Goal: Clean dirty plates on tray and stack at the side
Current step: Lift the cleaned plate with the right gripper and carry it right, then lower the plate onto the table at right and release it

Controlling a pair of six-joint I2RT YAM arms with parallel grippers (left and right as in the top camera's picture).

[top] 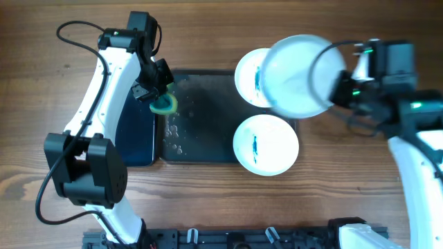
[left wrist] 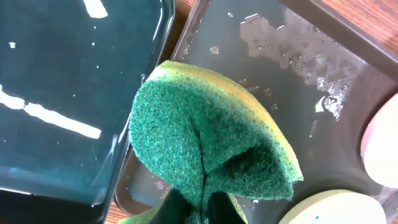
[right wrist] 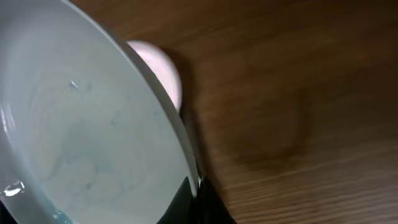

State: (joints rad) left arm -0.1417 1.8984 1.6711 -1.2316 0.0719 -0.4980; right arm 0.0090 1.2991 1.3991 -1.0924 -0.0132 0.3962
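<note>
Your left fingers (top: 156, 95) are closed on a folded green sponge (left wrist: 205, 124), over the wet left part of the tray (top: 208, 135). Your right fingers (top: 338, 88) grip the rim of a plate (top: 297, 75), held above the tray's right end, near the far edge of the bench (top: 208, 28). On the tray there, a far plate (top: 246, 77) and a near plate (top: 266, 144) lie streaked blue.

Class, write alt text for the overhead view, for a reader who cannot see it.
The right gripper holds a white plate raised over the right end of a dark tray, where two streaked plates lie. The left gripper holds a green sponge over the tray's wet left part.
</note>
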